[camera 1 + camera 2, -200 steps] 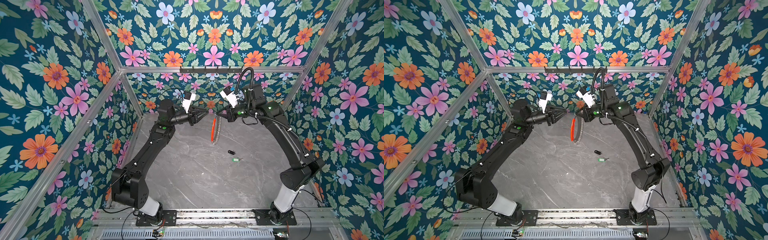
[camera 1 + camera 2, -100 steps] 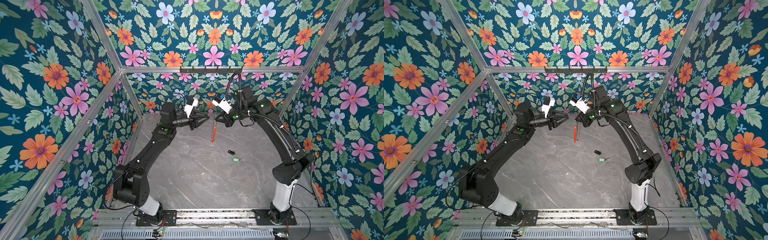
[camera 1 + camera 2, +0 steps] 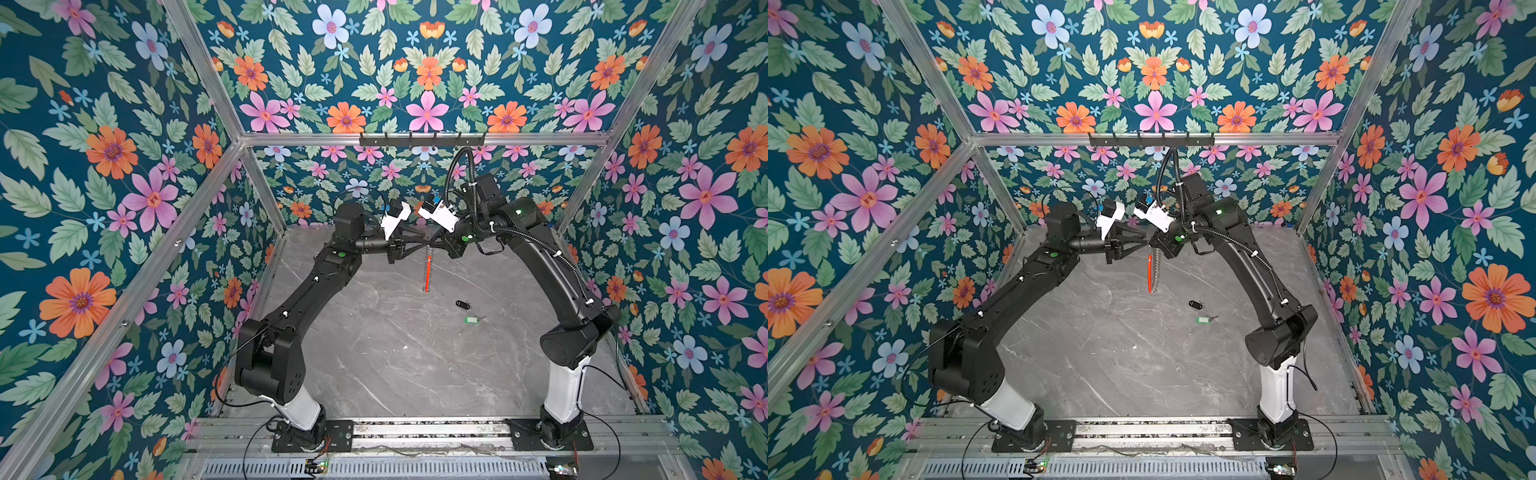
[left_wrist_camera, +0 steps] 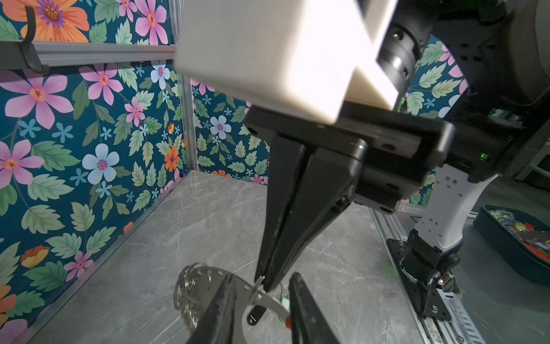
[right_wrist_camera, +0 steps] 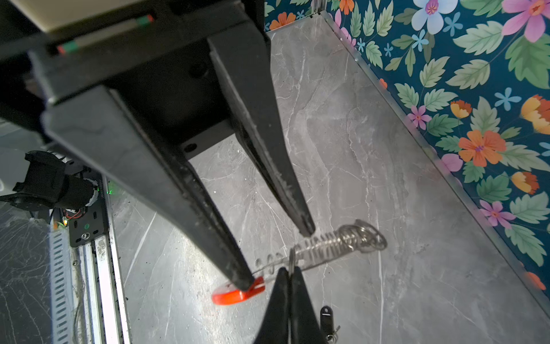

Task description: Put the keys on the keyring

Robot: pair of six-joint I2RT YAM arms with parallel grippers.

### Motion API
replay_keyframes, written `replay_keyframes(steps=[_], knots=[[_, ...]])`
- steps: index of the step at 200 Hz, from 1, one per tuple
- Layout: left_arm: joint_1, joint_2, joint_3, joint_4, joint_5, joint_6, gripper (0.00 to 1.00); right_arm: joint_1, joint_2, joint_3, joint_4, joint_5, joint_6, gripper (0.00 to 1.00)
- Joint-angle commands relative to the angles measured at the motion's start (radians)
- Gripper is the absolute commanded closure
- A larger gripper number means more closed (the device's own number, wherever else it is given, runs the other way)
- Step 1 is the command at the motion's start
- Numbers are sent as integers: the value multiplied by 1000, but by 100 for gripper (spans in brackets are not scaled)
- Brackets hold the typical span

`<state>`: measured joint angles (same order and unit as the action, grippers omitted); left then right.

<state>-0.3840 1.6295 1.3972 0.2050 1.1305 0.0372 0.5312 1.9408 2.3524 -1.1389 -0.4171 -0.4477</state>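
1 keyring (image 3: 427, 270): hangs edge-on, pinched betw. pressed-together right gripper (image 5: 288, 272) fingers. Left gripper (image 5: 278, 258) fingers spread, straddling hoop. 2 keys, black fob (image 3: 462, 305) + green tag (image 3: 471, 319), lie on table (image 3: 395, 353) below fingertips, near each other, well inside table edges.

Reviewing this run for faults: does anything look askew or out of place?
The keyring dangles edge-on above the table, apparently hanging from one small split ring pinched in the right gripper, not its hoop. Nothing else stands out.
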Motion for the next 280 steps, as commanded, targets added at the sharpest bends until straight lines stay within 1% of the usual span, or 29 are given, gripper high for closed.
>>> replay_keyframes(steps=[1,86,132,169,206,229,248,264,280], knots=[[-1,6,18,-31,25,42,68,2,-1,7,-7,-13,-27,100],[2,28,42,-118,16,107,65,2,-28,-22,13,-25,-29,100],[1,44,57,-153,16,115,68,2,-32,-29,15,-38,-22,100],[2,56,71,-155,26,98,74,7,-34,-27,16,-41,-20,100],[2,57,76,-143,34,76,76,12,-32,-26,13,-52,-20,100],[2,61,79,-124,53,40,84,12,-27,-23,18,-52,-19,100],[1,67,80,-115,39,-12,90,12,-24,-22,25,-52,-13,100],[0,60,71,-113,22,-18,100,12,-22,-22,34,-47,-4,100],[-1,36,41,-87,0,-12,100,13,-23,-30,50,-58,9,100]])
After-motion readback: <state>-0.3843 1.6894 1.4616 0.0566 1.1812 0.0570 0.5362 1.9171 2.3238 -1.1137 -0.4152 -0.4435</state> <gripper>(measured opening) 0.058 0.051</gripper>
